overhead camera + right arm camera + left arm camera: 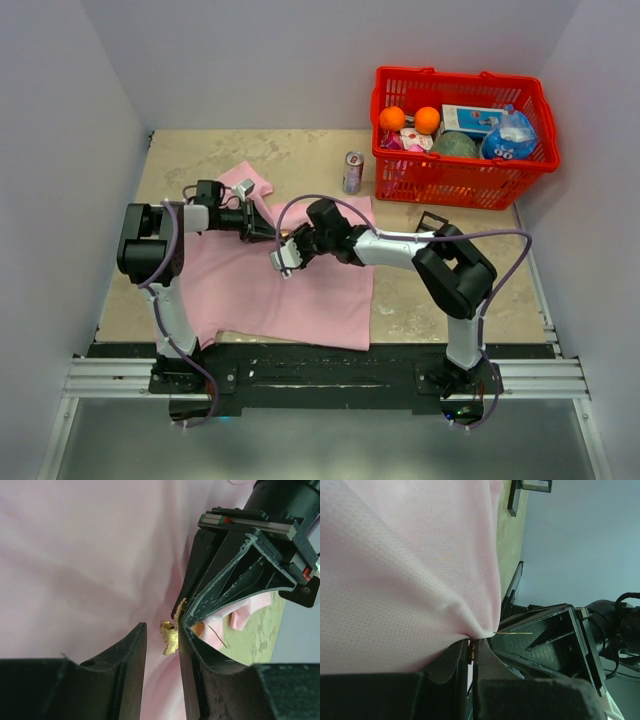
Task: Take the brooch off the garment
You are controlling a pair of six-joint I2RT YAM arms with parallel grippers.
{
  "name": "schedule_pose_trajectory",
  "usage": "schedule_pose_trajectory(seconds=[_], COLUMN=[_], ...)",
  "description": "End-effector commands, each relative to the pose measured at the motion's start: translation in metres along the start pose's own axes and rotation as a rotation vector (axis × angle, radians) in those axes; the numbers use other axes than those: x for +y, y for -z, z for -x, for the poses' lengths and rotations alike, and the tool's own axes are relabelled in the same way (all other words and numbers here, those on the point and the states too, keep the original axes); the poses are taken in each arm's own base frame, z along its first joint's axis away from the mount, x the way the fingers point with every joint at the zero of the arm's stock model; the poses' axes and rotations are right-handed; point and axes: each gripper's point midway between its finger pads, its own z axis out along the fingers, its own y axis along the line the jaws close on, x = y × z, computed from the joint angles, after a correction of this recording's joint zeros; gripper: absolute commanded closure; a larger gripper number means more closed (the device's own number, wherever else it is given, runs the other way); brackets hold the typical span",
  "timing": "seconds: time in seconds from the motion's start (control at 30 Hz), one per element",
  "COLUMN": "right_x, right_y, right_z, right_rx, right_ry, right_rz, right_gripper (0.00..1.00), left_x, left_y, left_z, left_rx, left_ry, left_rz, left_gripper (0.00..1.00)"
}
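Observation:
The pink garment [290, 290] lies spread on the table. My left gripper [262, 226] is shut on a pulled-up fold of it; in the left wrist view [471, 643] the fabric [405, 565] draws into the closed jaws, with a thin golden pin [516, 633] sticking out beside them. The golden brooch [170, 636] sits on the fabric right at that pinch. My right gripper [160, 641] is open with a finger on each side of the brooch; the brooch touches its right finger [192, 655]. In the top view the right gripper [287, 254] sits just right of the left one.
A red basket [462, 180] at the back right holds two orange fruits [408, 119], a box and bags. A soda can [352, 172] stands left of it, by the garment's far edge. Walls close in on the left, right and back.

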Motion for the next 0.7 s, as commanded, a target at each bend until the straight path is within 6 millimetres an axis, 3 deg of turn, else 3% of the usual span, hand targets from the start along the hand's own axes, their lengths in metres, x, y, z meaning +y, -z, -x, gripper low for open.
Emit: schedule_pose_trajectory(seconds=[0.0,0.2,0.3,0.43,0.53,0.6,0.63,0.67], right_x=[-0.017,-0.029,-0.032,-0.036,-0.041,-0.048,-0.051,-0.054], right_y=[0.000,-0.004,-0.005,-0.004,-0.002,0.000,0.002,0.005], right_z=[0.004,-0.005,-0.010,-0.013,-0.012,-0.009,-0.007,-0.008], right_rx=[0.008,0.082,0.106,0.122,0.118,0.108,0.098,0.098], right_ry=[0.066,0.082,0.080,0.070,0.052,-0.007,-0.028,-0.061], right_rz=[-0.068,-0.156,-0.174,-0.200,-0.215,-0.228,-0.226,-0.207], right_gripper=[0.66,0.69,0.77,0.95,1.00,1.00,1.00,1.00], left_x=[-0.021,-0.028,-0.032,-0.032,-0.030,-0.029,-0.024,-0.020], left_y=[0.005,0.006,0.007,0.007,0.009,0.013,0.014,0.024], left_z=[0.001,-0.002,-0.005,-0.005,-0.003,0.006,0.002,0.012], left_rx=[0.003,0.006,0.012,0.009,-0.006,-0.041,-0.034,-0.077], left_ry=[0.002,0.018,0.056,0.058,0.040,0.004,-0.005,-0.020], left_rz=[-0.075,-0.119,-0.155,-0.156,-0.138,-0.092,-0.054,-0.011], left_gripper=[1.00,1.00,1.00,1.00,0.75,0.48,0.42,0.38])
